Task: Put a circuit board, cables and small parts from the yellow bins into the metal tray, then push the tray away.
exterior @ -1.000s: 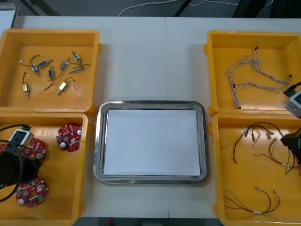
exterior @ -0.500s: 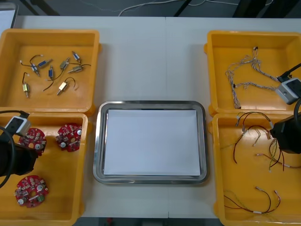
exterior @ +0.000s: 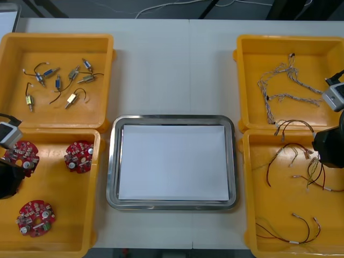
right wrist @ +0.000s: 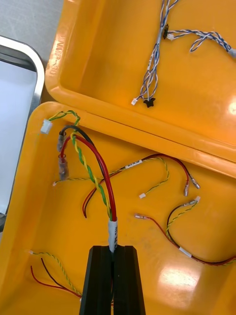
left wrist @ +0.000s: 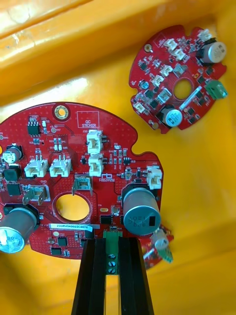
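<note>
Both loads gripped, metal tray [exterior: 172, 205] centred on counter [exterior: 172, 64].
Clamped in left end effector [left wrist: 112, 248]: circuit board [left wrist: 73, 172], by its edge; in right end effector [right wrist: 112, 253]: red-and-yellow cable [right wrist: 96, 170], probably lifted; both over near yellow bins [exterior: 243, 188], tray inboard.

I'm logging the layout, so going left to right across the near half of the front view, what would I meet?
Left gripper shut on a circuit board → loose circuit board → metal tray → near right yellow bin → red and yellow cable → right gripper holding it.
</note>
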